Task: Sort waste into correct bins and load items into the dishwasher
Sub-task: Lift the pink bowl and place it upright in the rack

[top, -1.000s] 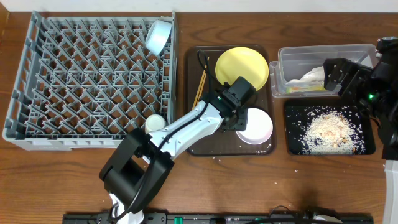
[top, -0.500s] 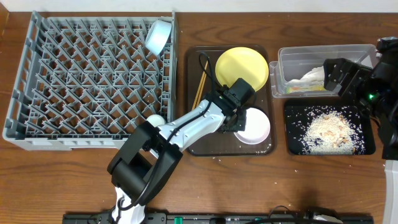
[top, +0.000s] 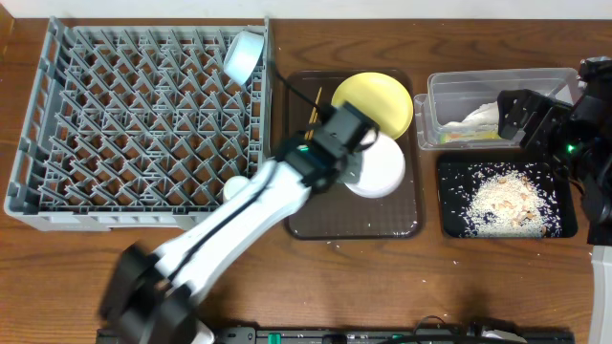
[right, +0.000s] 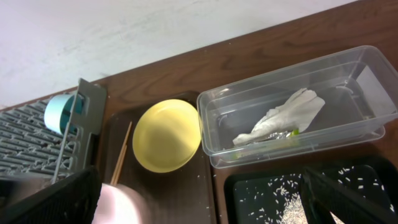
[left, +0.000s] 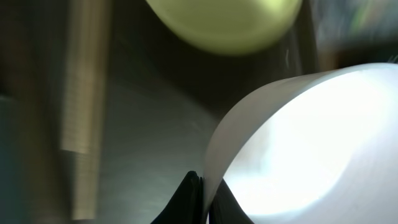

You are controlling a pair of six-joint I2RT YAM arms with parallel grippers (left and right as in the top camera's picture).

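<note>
Your left gripper [left: 204,186] is clamped tight on the rim of the white bowl [top: 380,172]. The bowl is over the dark brown tray [top: 316,215], just at 6 o'clock from the yellow plate [top: 375,98]. Your right gripper [top: 521,117] has its jaws spread wide, holding nothing, over the 3 o'clock end of the clear tub [top: 449,94].
</note>
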